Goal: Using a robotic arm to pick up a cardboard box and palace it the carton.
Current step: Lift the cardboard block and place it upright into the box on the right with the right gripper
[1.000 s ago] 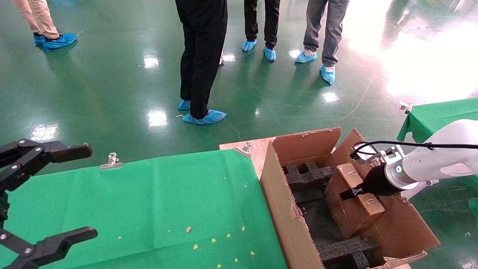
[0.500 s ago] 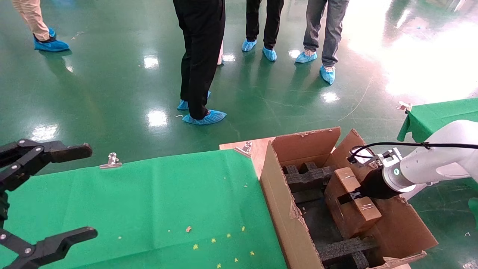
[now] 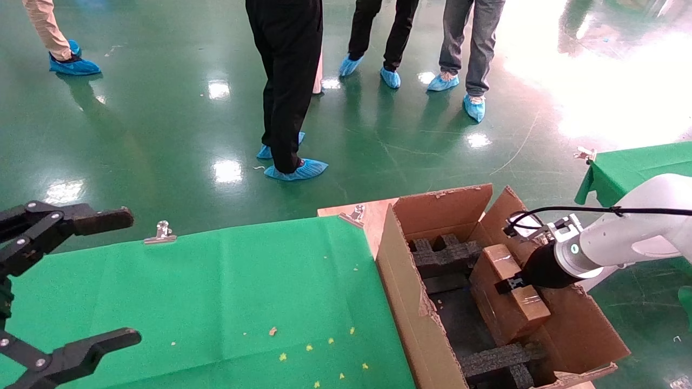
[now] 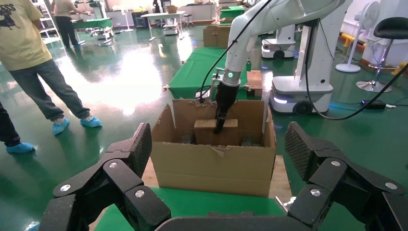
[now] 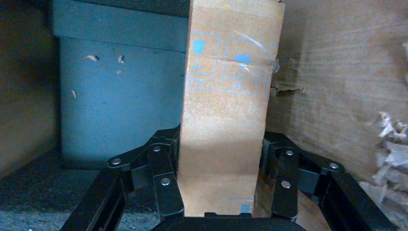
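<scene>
At the far left of the head view, the bare black left gripper hangs over the green cloth-covered table with its linked fingers spread wide and nothing between them. A silver binder clip holds the cloth at the table's far edge, and small yellow scraps dot the fabric. Farther right, just beside the table, stands the large deep brown cardboard carton with upright flaps and black foam inserts. Inside it, tilted against the right wall, is the small flat brown taped cardboard box. The white robotic arm reaches in from the right, and its black right gripper is opening to let go of the box's two side faces.
</scene>
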You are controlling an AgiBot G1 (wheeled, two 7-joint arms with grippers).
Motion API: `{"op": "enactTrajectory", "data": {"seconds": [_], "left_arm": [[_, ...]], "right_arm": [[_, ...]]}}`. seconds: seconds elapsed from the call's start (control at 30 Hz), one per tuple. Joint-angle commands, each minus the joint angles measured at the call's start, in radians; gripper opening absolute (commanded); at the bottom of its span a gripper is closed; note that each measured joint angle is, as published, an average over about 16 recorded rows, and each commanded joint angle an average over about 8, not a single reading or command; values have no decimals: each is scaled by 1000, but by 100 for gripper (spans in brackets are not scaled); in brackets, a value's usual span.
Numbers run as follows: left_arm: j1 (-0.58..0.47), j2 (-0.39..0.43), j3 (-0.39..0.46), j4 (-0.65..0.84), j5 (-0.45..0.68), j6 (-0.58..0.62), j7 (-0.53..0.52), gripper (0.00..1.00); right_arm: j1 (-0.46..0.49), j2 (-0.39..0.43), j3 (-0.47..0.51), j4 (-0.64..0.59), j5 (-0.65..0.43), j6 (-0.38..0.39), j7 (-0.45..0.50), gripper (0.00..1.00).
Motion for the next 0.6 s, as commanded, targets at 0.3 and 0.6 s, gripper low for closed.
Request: {"op": "enactTrajectory", "data": {"seconds": [0.3,0.6], "left_arm": [[0,0,0,0,0,0,0,100],[0,0,0,0,0,0,0,100]], "right_arm": [[14,11,-2,22,-5,0,3,100],[86,41,1,85,-30,28,-2,100]]}}
